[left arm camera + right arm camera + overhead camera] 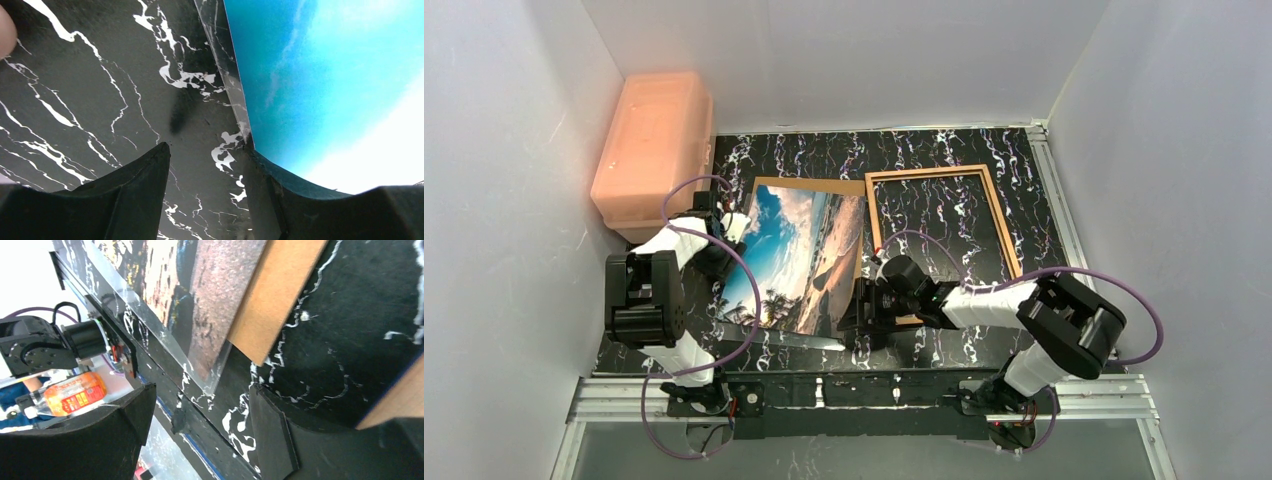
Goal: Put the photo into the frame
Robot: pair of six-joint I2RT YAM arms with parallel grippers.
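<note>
The photo (794, 255), a glossy beach print, lies left of centre on a clear sheet (789, 340) and a brown backing board (809, 185). The frame (1002, 215) lies to its right, wood-brown side up, with the marble table showing through it. My left gripper (732, 228) is open at the photo's left edge. In the left wrist view its gap (206, 147) holds only table, and the right finger (280, 195) sits against the blue sky of the photo (325, 75). My right gripper (861, 318) is open just short of the clear sheet's corner (215, 385); nothing is between its fingers (202, 390).
An orange-pink plastic box (654, 145) stands at the back left against the wall. White walls close in the table on three sides. The brown board (280, 300) sticks out past the photo near my right gripper, and the frame's edge (400, 400) lies to its right.
</note>
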